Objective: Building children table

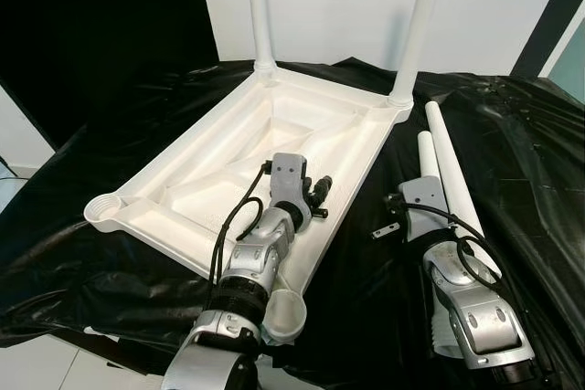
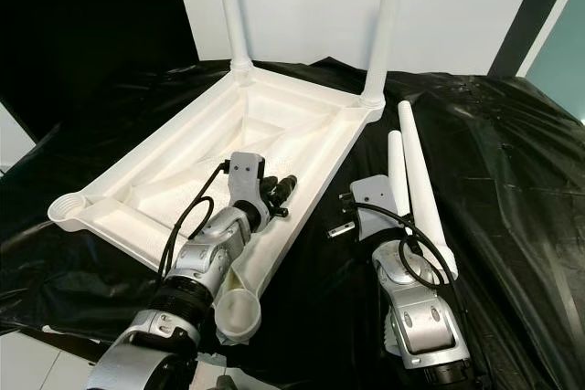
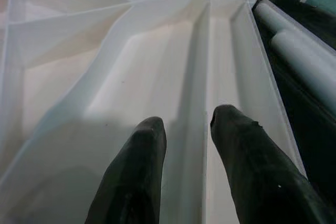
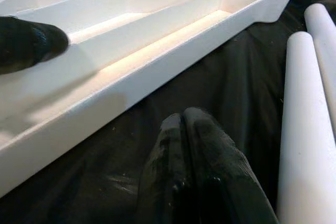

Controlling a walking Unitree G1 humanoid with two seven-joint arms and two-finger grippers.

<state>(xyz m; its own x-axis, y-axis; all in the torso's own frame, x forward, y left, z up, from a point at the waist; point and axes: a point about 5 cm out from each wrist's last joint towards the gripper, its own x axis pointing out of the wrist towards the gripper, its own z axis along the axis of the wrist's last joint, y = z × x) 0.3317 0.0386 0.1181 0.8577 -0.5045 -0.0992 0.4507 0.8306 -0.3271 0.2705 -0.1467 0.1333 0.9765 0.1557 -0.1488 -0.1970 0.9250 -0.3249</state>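
- A white plastic tabletop (image 1: 238, 171) lies upside down on black sheeting (image 1: 512, 134), its ribbed underside up, one long edge running beside the right arm
- Two legs (image 1: 259, 6) stand upright in the far corner sockets, their tops cut off by the frame
- Two near corner sockets (image 1: 105, 207) stand empty; the nearest one lies near the sheet's front edge, partly hidden behind the left arm
- Two loose legs (image 1: 448, 171) lie side by side on the sheeting just right of the tabletop, touching or nearly so, with a strip of bare sheet between them and the rim
- The left gripper (image 3: 186, 129) hovers inside the tabletop near its right rim, fingers parted around a raised rib without clearly touching it
- The right gripper (image 4: 184, 124) sits low over the black sheet between the rim and the loose legs, fingers pressed together and holding nothing
- A small pale part (image 1: 385, 231) is fixed to the right gripper; what it is cannot be made out
- Open sheet stretches to the far right, wrinkled and glossy; a dark doorway (image 1: 91, 25) at far left shows little detail
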